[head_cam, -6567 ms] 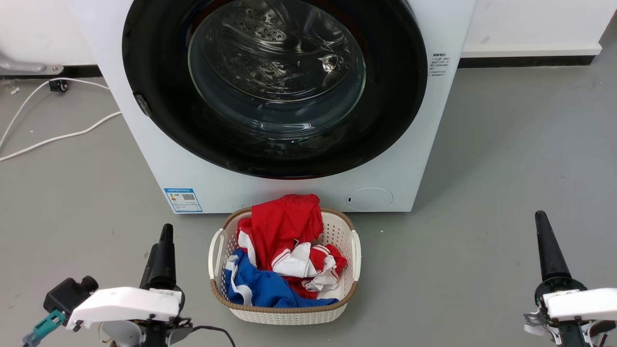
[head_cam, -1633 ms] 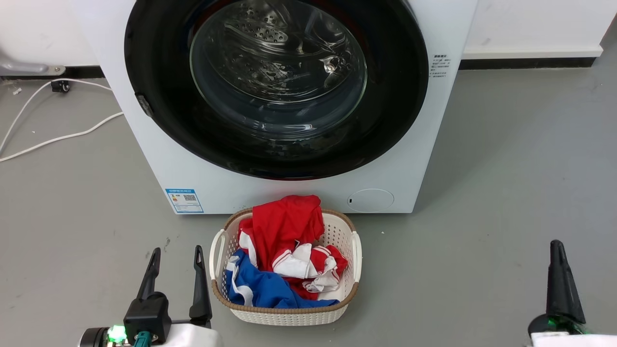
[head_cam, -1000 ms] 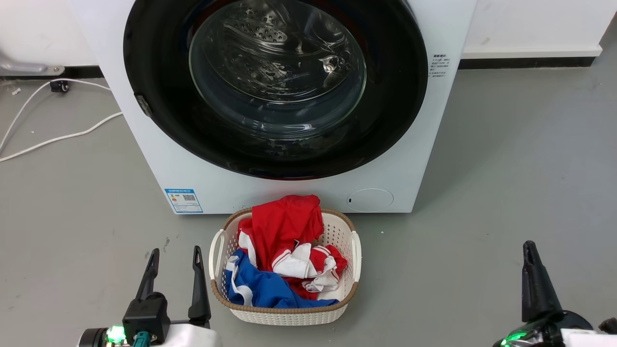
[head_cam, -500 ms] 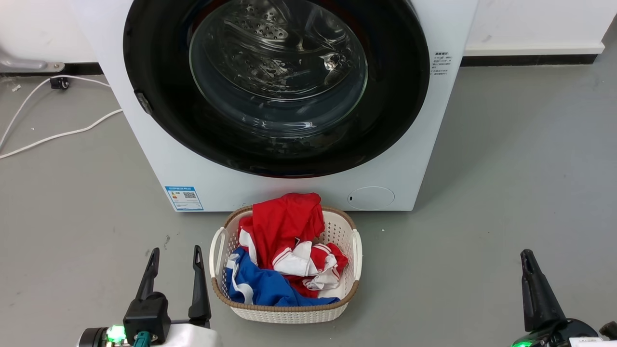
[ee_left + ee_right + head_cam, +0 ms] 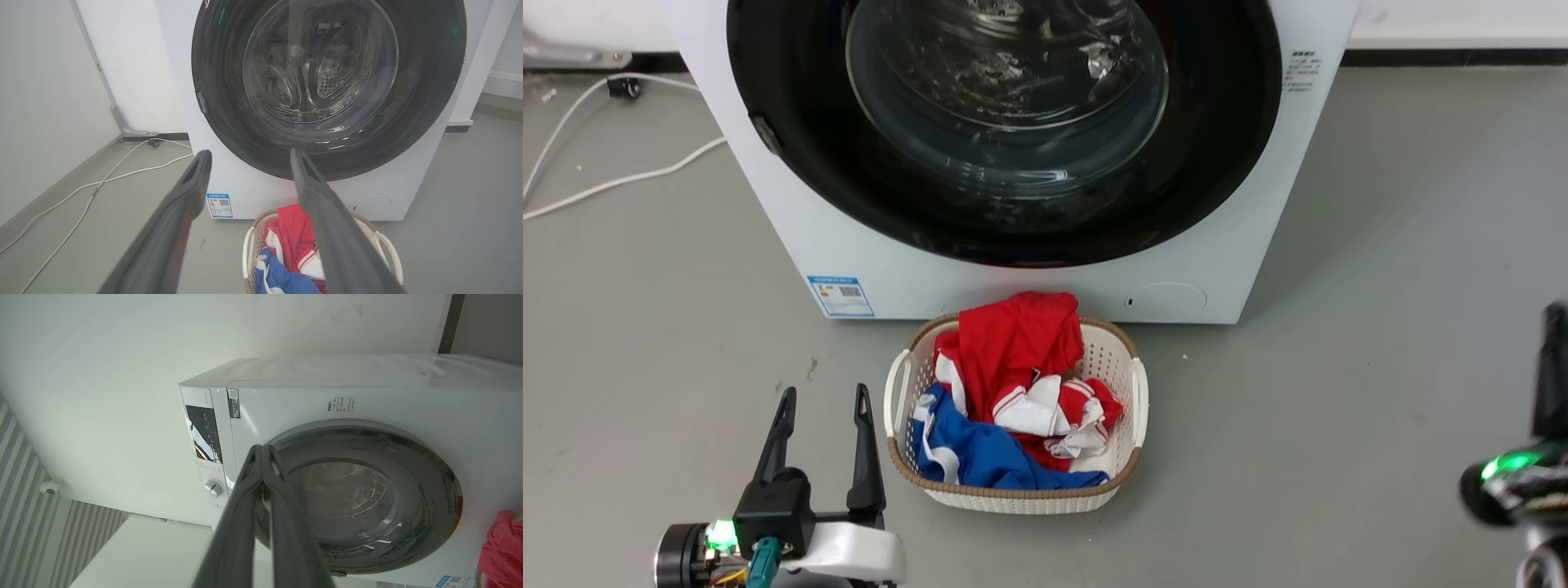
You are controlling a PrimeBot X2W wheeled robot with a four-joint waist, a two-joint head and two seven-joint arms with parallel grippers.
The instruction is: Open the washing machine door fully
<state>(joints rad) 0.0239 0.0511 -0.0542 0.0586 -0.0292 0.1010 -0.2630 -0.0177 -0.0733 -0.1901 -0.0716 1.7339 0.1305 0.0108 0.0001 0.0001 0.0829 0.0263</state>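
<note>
Head view: one washing machine door (image 5: 833, 163), one basket (image 5: 1013, 498); left gripper (image 5: 823, 396) fingers apart, right gripper (image 5: 261, 449) fingers together.

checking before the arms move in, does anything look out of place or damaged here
Nothing looks spilled or damaged. The large round glossy black washing machine door sits shut and flush. The only untidy thing is loose white cables trailing over the grey floor at the head view's left.
</note>
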